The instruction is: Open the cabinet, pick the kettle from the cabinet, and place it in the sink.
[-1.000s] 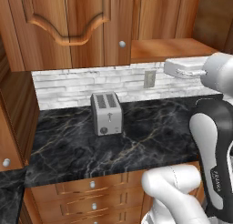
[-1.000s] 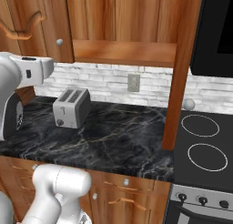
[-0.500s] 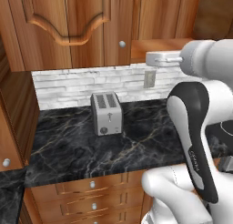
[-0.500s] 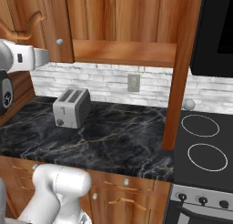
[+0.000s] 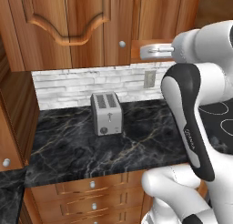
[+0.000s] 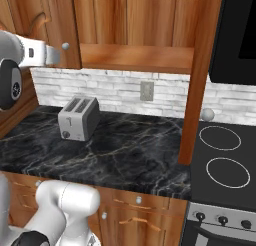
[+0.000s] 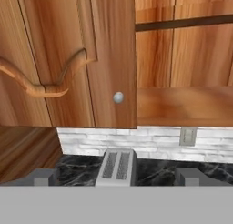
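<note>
My end effector (image 7: 116, 177) hangs spread wide and empty, facing the shut cabinet (image 7: 68, 59). I judge opening comes first: next, close onto its silver knob (image 7: 118, 97); the kettle is presumably inside.

White brick backsplash (image 5: 68, 86) behind a black marble counter (image 5: 136, 150), wooden drawers (image 5: 91, 196) below, stove (image 6: 220, 165) alongside.

Glossy wooden cabinet (image 5: 68, 27), brushed-metal toaster (image 5: 106, 114), polished marble counter (image 5: 141, 145)
</note>
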